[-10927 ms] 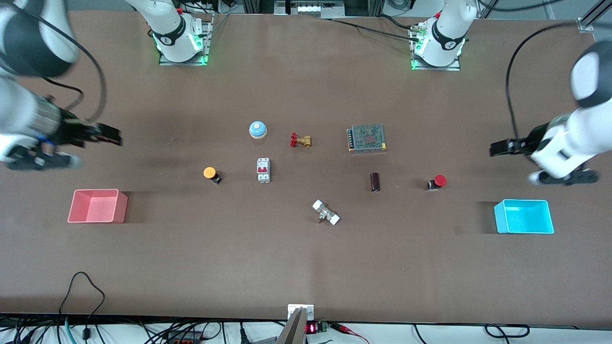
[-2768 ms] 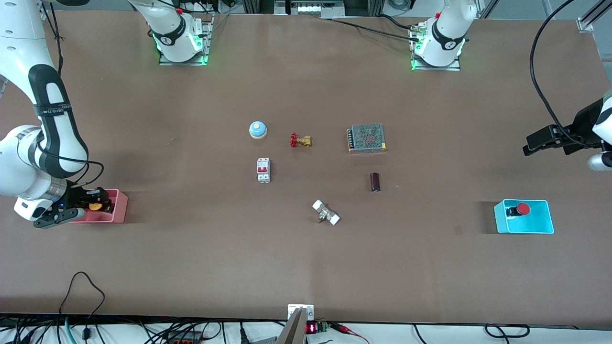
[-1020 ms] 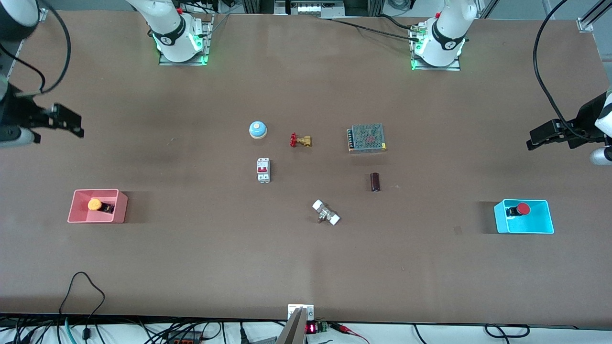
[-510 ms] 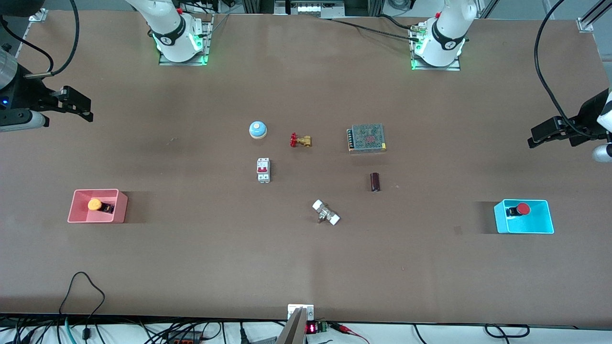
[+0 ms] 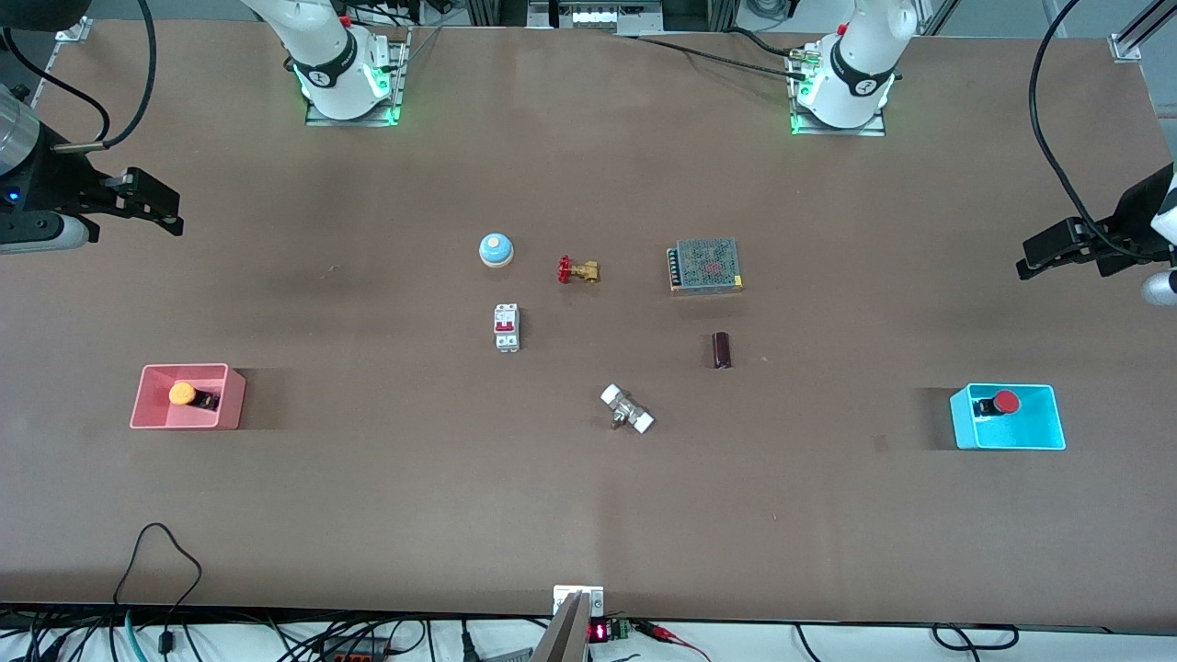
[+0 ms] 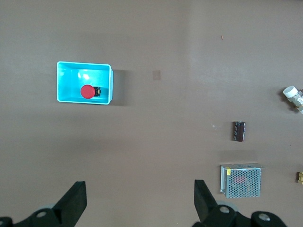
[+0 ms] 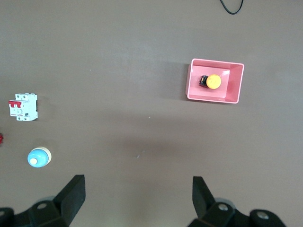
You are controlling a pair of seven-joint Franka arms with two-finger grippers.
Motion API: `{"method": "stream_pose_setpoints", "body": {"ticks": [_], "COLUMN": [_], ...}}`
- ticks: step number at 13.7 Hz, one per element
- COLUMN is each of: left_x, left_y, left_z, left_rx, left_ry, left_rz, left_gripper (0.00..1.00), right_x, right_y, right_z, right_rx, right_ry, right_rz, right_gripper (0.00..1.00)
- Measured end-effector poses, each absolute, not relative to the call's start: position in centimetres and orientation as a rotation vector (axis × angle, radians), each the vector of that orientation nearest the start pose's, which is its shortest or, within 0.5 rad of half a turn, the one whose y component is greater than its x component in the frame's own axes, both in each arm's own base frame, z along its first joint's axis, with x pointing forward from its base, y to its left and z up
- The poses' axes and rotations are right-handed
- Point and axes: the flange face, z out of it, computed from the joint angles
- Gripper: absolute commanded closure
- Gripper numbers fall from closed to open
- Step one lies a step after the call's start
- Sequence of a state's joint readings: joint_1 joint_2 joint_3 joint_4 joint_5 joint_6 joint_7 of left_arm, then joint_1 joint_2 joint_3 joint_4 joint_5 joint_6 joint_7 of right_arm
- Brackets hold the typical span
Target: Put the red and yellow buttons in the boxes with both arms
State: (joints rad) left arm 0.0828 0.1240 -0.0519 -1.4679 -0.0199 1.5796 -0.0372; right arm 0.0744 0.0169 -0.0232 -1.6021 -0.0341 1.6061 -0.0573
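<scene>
The orange-yellow button (image 5: 182, 394) lies in the pink-red box (image 5: 232, 401) at the right arm's end of the table; both show in the right wrist view, button (image 7: 214, 82) in box (image 7: 236, 89). The red button (image 5: 1006, 402) lies in the cyan box (image 5: 1044, 429) at the left arm's end; the left wrist view shows the button (image 6: 87, 91) in the box (image 6: 66, 78). My right gripper (image 5: 156, 205) (image 7: 138, 194) is open and empty, high over bare table. My left gripper (image 5: 1044, 252) (image 6: 140, 198) is open and empty, high over bare table.
In the table's middle lie a blue dome bell (image 5: 496, 249), a red-handled brass valve (image 5: 577, 270), a white circuit breaker (image 5: 507, 327), a mesh-topped power supply (image 5: 705, 266), a dark cylinder (image 5: 722, 350) and a white-ended fitting (image 5: 627, 409).
Since the earliest frame both buttons went from the table into the boxes. Over the last second the right gripper barely moved; the left gripper drifted slightly.
</scene>
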Motion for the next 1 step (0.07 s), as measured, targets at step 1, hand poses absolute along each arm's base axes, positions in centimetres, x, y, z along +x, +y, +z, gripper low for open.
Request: {"method": "stream_pose_setpoints", "body": {"ticks": [1], "left_x": [59.3], "left_y": [1.82], "left_z": [60.25], "left_rx": [-3.166], "left_ry": [-0.109], "left_rz": [0.02], "left_gripper": [0.0], "right_x": [56.14], "right_y": [2.67], "right_z": [60.35], "right_rx": [-3.171], "right_ry": [-0.175], "right_rz": [0.019], "right_gripper": [0.0]}}
